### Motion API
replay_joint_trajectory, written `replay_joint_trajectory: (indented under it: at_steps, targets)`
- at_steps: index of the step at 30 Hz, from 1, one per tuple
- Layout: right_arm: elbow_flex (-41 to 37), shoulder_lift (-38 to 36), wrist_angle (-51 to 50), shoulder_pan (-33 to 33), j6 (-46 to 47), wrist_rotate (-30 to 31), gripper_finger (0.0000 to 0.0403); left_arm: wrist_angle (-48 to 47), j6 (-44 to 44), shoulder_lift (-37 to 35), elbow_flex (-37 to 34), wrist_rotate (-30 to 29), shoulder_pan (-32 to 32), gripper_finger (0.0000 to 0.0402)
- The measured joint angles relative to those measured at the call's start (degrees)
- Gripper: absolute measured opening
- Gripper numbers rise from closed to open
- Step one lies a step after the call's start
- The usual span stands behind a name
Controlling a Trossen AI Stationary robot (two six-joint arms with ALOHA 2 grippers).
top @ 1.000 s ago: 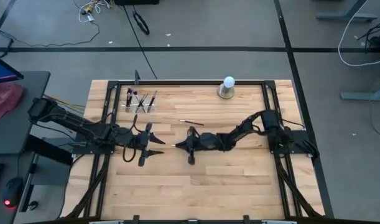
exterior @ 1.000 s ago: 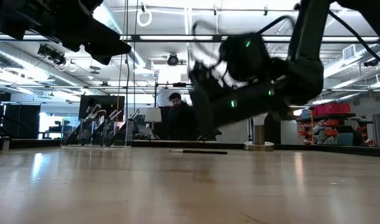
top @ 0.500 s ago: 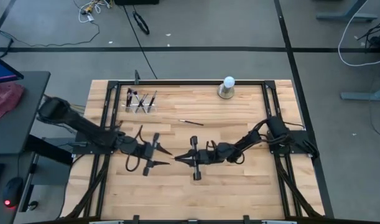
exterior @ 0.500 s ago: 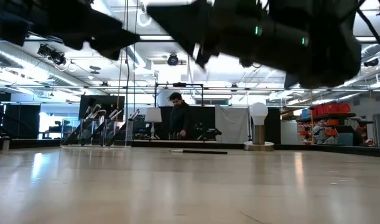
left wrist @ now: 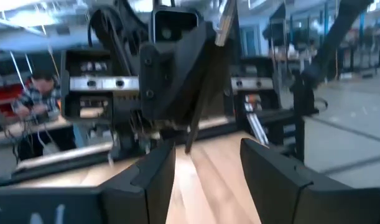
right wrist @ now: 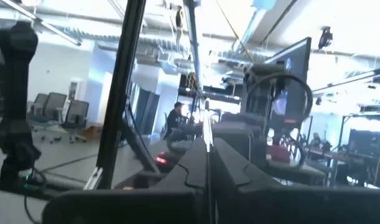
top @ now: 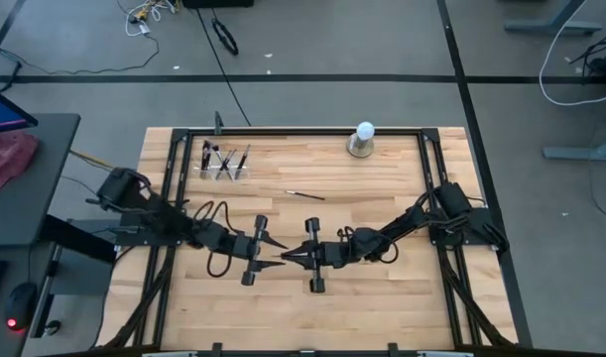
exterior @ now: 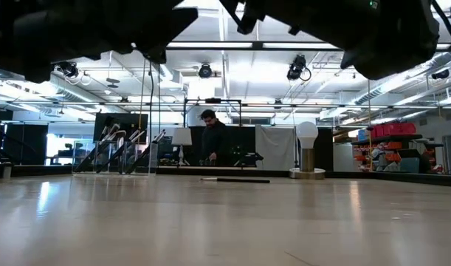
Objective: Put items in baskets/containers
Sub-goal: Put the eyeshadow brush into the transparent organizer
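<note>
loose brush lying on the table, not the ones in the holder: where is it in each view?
High: loose brush lies mid-table, between clear holder and white ball.
Low: same brush flat at far table edge, left of the ball.
Left wrist: not in it.
Right wrist: not in it.
Shared landmark: the white ball.

Both grippers are now nearer the table's front: left gripper (top: 275, 254) and right gripper (top: 289, 258) almost meet tip to tip.
</note>
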Motion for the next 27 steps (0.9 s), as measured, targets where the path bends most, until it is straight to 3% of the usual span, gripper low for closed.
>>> replay_joint_trajectory:
  at_steps: [17, 27]
  targets:
    - [2.59, -0.11, -0.62, 0.02, -1.79, -0.11, 0.0008, 0.4, 2.05, 3.6, 7.83, 0.4, 0.94, 0.017]
    - [2.6, -0.11, -0.93, 0.02, -1.62, -0.26, 0.0009, 0.61, 2.02, 3.6, 7.93, 1.31, 1.49, 0.0067]
